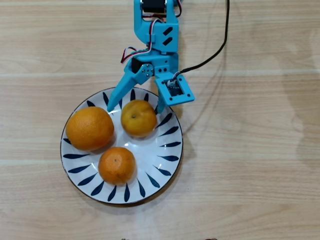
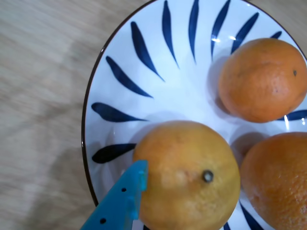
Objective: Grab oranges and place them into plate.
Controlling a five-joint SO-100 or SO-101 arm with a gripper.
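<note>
In the overhead view all three round orange citrus fruits [image 1: 117,141] are sitting on the large white ceramic plate with dark blue petal strokes [image 1: 167,157], left of centre on the pale wooden surface [image 1: 250,150]. The blue claw [image 1: 135,108] is standing spread open around the yellower orange [image 1: 138,118] at the plate's upper edge, so the final release looks to be in hand. Next it probably needs lifting straight up without nudging the fruit.

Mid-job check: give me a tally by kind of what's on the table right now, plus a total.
Oranges: 3, all on the plate: large deep-orange, smaller deep-orange, yellower between the open end effector fingers
Plate: 1
Total: 4
</note>
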